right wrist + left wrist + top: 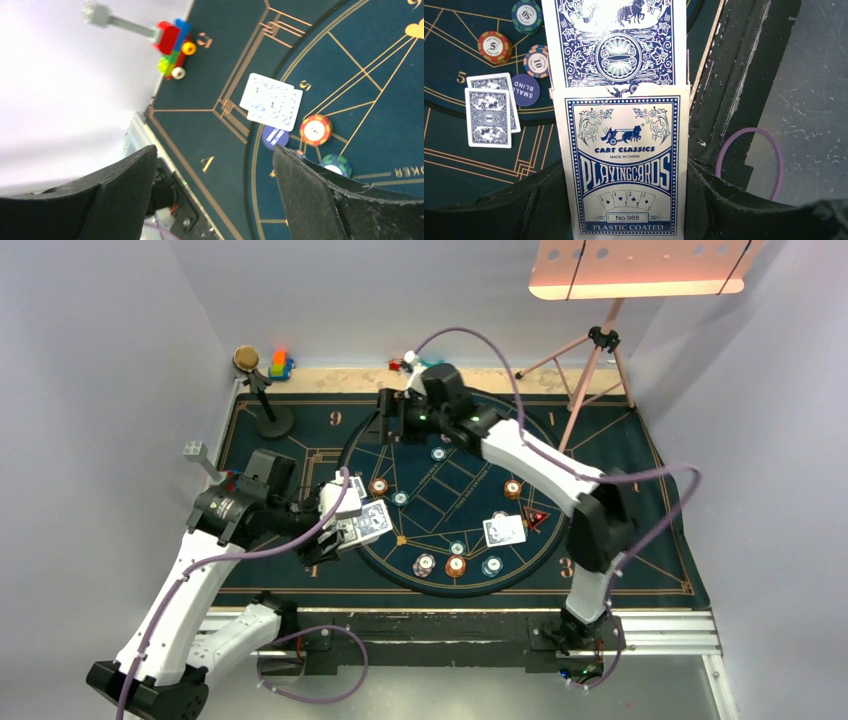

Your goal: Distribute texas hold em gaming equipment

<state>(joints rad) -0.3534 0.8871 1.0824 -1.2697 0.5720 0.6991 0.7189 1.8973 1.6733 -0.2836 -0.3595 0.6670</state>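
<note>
My left gripper [624, 167] is shut on a blue-and-white playing card box [624, 200], held over the mat's left side [365, 523]. One patterned-back card [616, 40] sticks out of the box's far end. In the left wrist view, two face-down cards [489, 110] lie on the mat beside a blue small-blind button [525, 90] and three chips [495, 46]. At the mat's far side my right gripper [388, 425] stands open and empty [214, 155]. Below and beyond it lie face-down cards [272, 101], a blue button [274, 137] and an orange chip [315, 130].
Several chips [455, 565] ring the round dark-blue mat [440, 510], with two cards [505, 530] at its right. Toy blocks [172, 47] sit near the mat's edge. A microphone stand [262, 390] is at back left and a tripod [600, 350] at back right.
</note>
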